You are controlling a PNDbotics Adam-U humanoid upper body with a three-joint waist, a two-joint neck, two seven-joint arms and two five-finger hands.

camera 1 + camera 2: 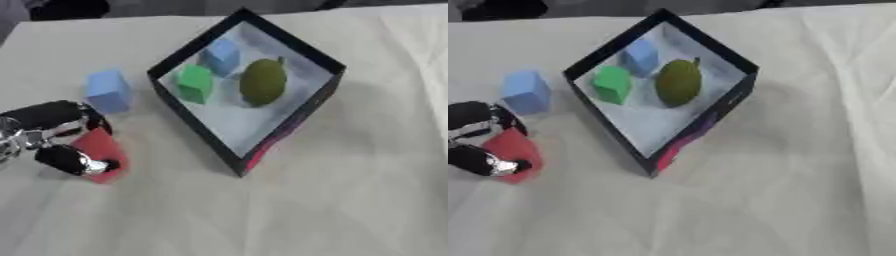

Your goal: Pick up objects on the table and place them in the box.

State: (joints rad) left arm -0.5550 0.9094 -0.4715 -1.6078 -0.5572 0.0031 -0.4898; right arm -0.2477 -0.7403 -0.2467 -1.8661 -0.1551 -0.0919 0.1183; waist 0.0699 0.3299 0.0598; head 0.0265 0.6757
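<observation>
Left robot hand (pixel 54 137) lies low at near left, fingers curled around a red block (pixel 101 148). Black-walled square box (pixel 308 107) holds two cubes and a rounded green fruit.

I count one box (pixel 289 125) on the table (pixel 367 190), and inside it three things: one blue block (pixel 222 56), one green block (pixel 194 83) and one olive-green pear-like fruit (pixel 262 82). Outside the box I see two more blocks, one light blue (pixel 108 91) and one red (pixel 101 147), so that makes four blocks in all, two of them blue. Only one of my hands shows, the left hand (pixel 54 137); that is one hand in view.
</observation>
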